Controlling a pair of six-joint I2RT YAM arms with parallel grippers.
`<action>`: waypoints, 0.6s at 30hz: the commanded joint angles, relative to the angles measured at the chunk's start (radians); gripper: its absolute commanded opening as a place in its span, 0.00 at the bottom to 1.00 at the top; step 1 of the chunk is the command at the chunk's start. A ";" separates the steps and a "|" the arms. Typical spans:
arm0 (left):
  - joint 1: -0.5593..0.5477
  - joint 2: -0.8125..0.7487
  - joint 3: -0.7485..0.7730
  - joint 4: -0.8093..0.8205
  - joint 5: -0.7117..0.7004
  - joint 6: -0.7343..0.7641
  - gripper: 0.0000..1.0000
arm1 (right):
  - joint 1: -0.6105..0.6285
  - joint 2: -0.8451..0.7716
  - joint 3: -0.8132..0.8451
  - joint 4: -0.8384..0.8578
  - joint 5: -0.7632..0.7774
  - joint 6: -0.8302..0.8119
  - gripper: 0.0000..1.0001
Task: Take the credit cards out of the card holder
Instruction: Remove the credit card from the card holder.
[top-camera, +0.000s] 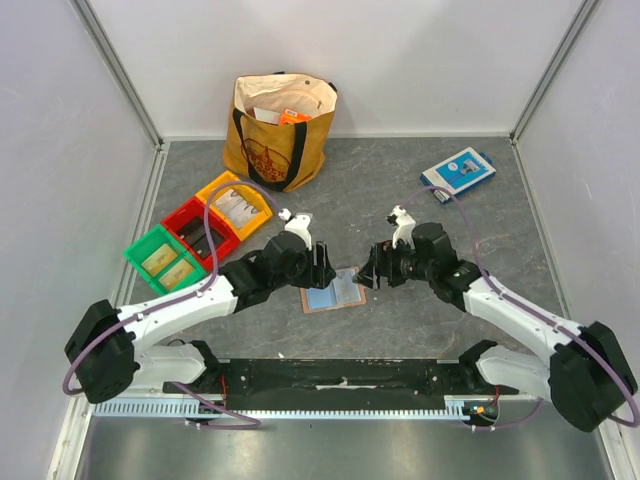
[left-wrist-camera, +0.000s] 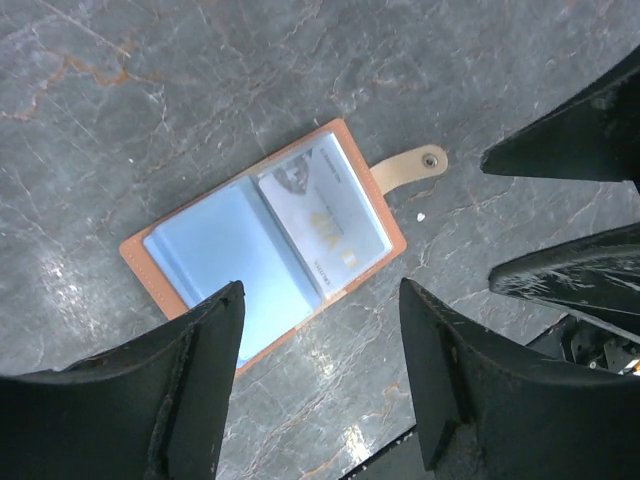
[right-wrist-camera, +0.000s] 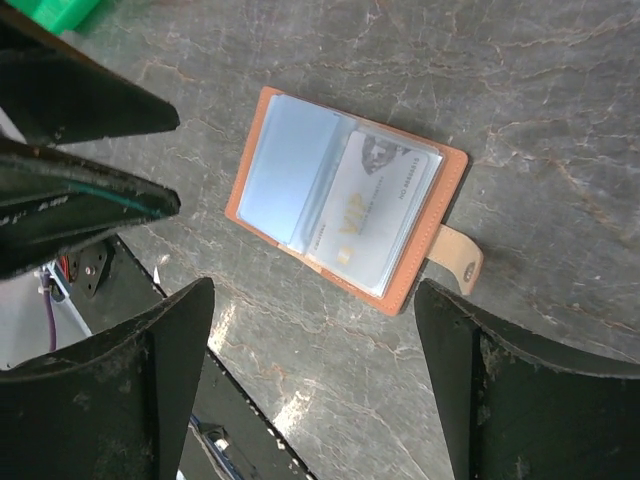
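The card holder (top-camera: 335, 290) lies opened flat on the grey table between my two grippers. In the left wrist view the card holder (left-wrist-camera: 265, 240) shows pale blue sleeves, with a credit card (left-wrist-camera: 325, 220) inside the clear sleeve on the half nearest the snap tab (left-wrist-camera: 410, 168). The right wrist view shows the same card holder (right-wrist-camera: 345, 210), the credit card (right-wrist-camera: 375, 215) and the tab (right-wrist-camera: 460, 255). My left gripper (left-wrist-camera: 320, 295) hovers open just left of the holder, with nothing between its fingers. Facing it from the right, my right gripper (right-wrist-camera: 315, 290) is open and empty.
A tan tote bag (top-camera: 282, 130) stands at the back. Green (top-camera: 160, 258), red (top-camera: 200, 232) and yellow (top-camera: 235, 205) bins sit at the left. A blue-and-white flat box (top-camera: 458, 172) lies at the back right. A black rail (top-camera: 340, 378) runs along the near edge.
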 joint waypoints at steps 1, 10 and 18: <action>-0.016 0.012 -0.043 0.067 -0.029 -0.044 0.66 | 0.047 0.089 0.056 0.058 0.077 0.072 0.86; -0.016 0.112 -0.115 0.118 -0.033 -0.052 0.51 | 0.107 0.263 0.105 0.052 0.197 0.113 0.71; -0.016 0.122 -0.155 0.102 -0.055 -0.073 0.36 | 0.128 0.349 0.128 0.043 0.183 0.110 0.50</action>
